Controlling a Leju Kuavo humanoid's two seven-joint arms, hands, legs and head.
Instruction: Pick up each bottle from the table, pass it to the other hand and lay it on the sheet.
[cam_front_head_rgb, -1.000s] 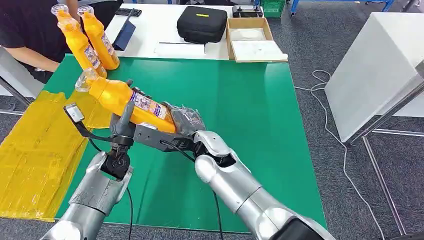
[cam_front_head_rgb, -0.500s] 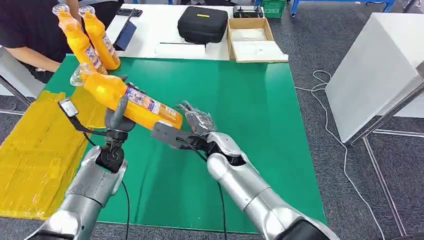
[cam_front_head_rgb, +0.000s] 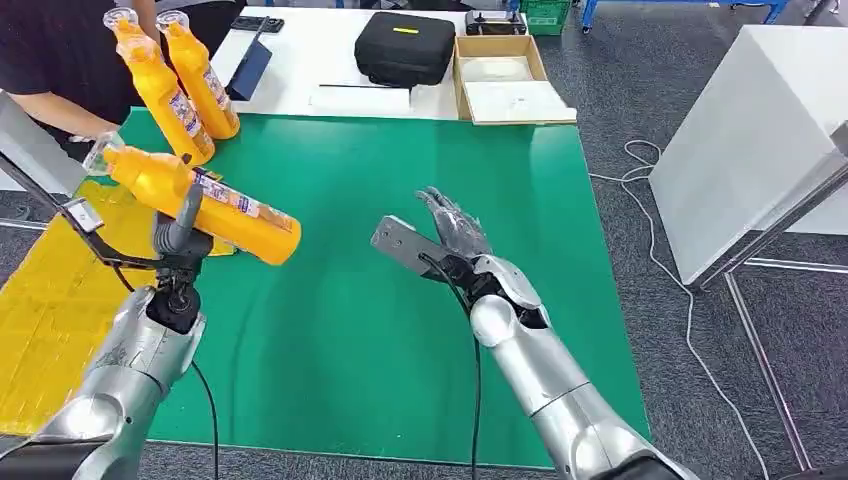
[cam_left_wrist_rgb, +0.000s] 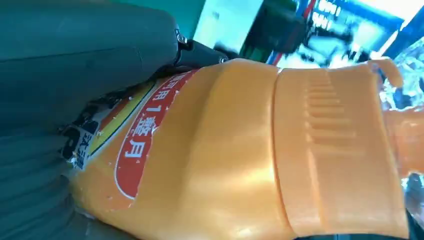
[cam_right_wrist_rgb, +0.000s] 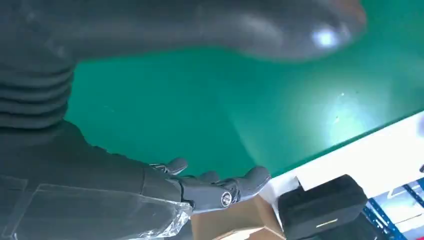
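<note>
My left hand (cam_front_head_rgb: 178, 228) grips an orange bottle (cam_front_head_rgb: 190, 199) with a clear cap and a printed label, tilted above the left side of the green table (cam_front_head_rgb: 420, 220), its cap end over the yellow sheet (cam_front_head_rgb: 55, 290). Up close in the left wrist view the orange bottle (cam_left_wrist_rgb: 260, 155) lies against my left hand's thumb (cam_left_wrist_rgb: 85, 55). My right hand (cam_front_head_rgb: 452, 226) hovers open over the middle of the table, fingers spread and holding nothing; the right wrist view has its fingers (cam_right_wrist_rgb: 215, 187) stretched out above the green surface. Three more orange bottles (cam_front_head_rgb: 180, 80) stand at the table's far left corner.
A person in a black top (cam_front_head_rgb: 55, 60) sits by the far left corner. On the white table behind lie a black case (cam_front_head_rgb: 404, 46), a cardboard box (cam_front_head_rgb: 508, 80) and a tablet (cam_front_head_rgb: 250, 68). A white cabinet (cam_front_head_rgb: 760, 140) stands to the right, with a cable on the floor.
My right hand let go of the bottle and drew back to the right, opening. My left hand carried the bottle leftward toward the yellow sheet.
</note>
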